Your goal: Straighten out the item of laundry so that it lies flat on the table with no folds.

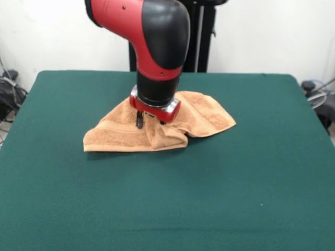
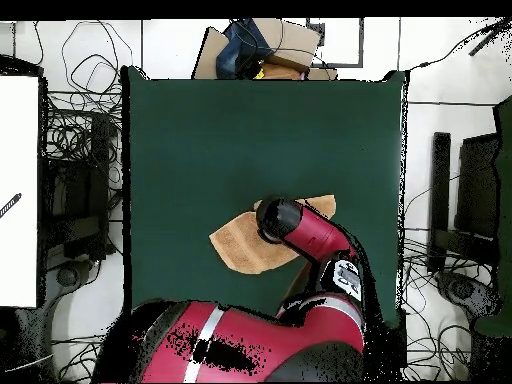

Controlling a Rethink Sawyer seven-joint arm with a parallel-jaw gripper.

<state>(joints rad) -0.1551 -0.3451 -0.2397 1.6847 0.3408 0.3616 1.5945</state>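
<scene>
From the front, my gripper [image 1: 140, 121] is down on the towel [image 1: 157, 128], which sits just above the middle of the table [image 1: 167, 198]; I cannot tell whether it grips the cloth. The towel is bunched, with a fold humped at 6 o'clock. From overhead, my arm hides only the middle of the towel [image 2: 240, 247], showing a wide, fairly flat part toward 9 o'clock and a corner at the upper right. Flattening is mostly undone.
</scene>
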